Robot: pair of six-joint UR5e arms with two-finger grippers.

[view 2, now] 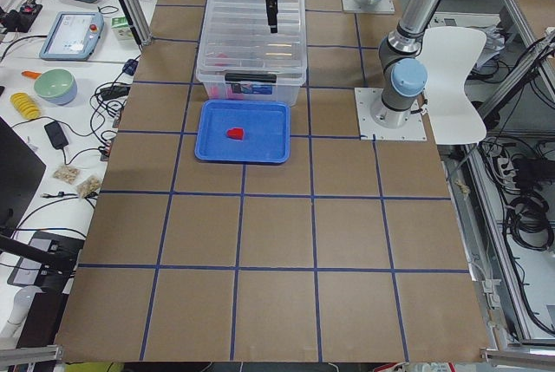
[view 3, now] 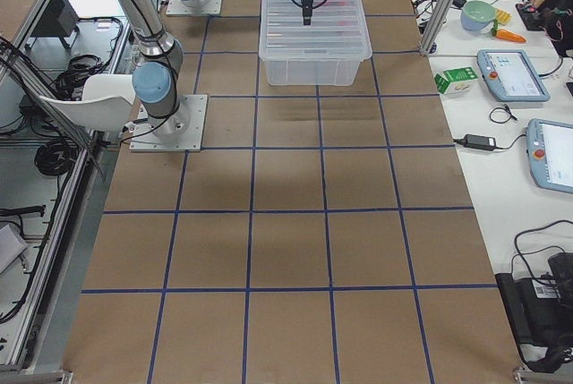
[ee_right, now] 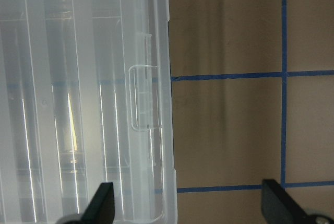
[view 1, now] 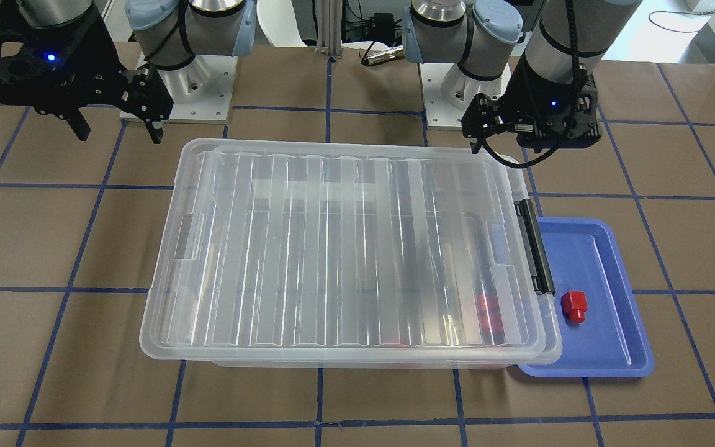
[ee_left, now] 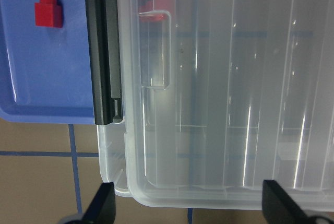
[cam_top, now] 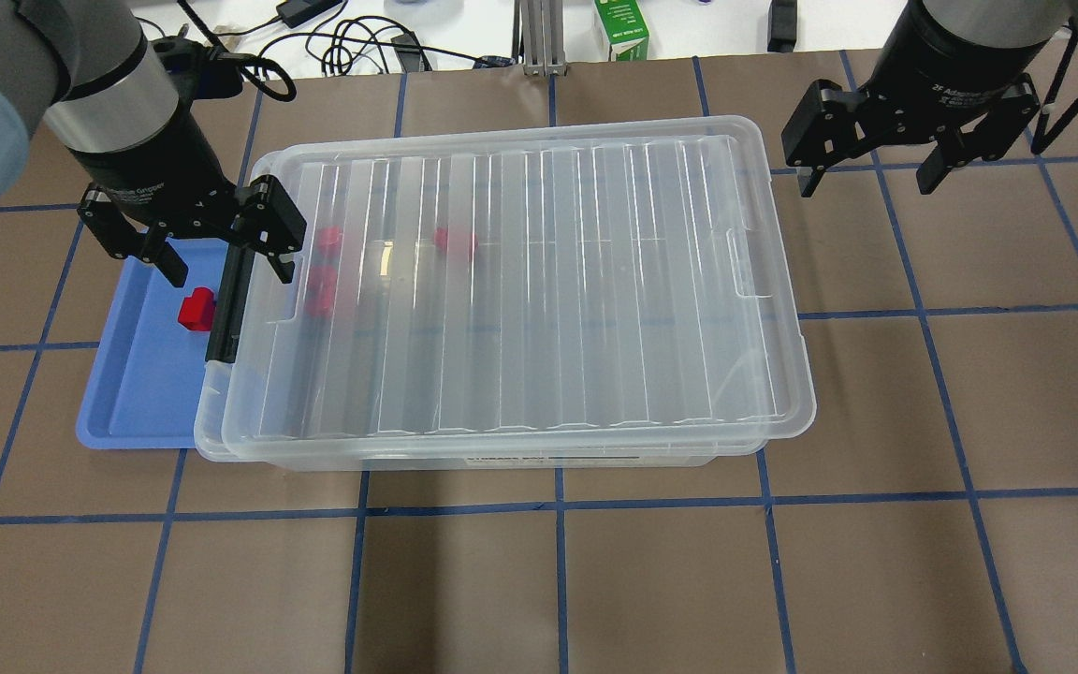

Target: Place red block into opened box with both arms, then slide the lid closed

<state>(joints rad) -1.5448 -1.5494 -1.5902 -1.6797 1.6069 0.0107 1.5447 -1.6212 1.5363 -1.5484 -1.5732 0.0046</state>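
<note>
The clear lid [cam_top: 539, 281] lies on the box [cam_top: 211, 442], shifted slightly away from the black latch bar [cam_top: 224, 314]. Through the lid [view 1: 345, 248] I see three red blocks [cam_top: 328, 239] inside, near the latch end. Another red block [cam_top: 195, 309] [view 1: 574, 306] [ee_left: 48, 9] rests in the blue tray. My left gripper [cam_top: 230, 271] [view 1: 534, 146] hovers open over the latch bar [ee_left: 102, 51], holding nothing. Open and empty too, my right gripper [cam_top: 866, 180] [view 1: 118, 133] hangs beyond the box's opposite short end, over bare table.
The blue tray [cam_top: 127, 374] [view 1: 606, 279] butts against the box's latch end. Cables and a green carton [cam_top: 623, 28] lie past the table's far edge. A side table with tablets [view 3: 510, 71] and a bowl [view 2: 54, 86] flanks the brown, blue-taped table.
</note>
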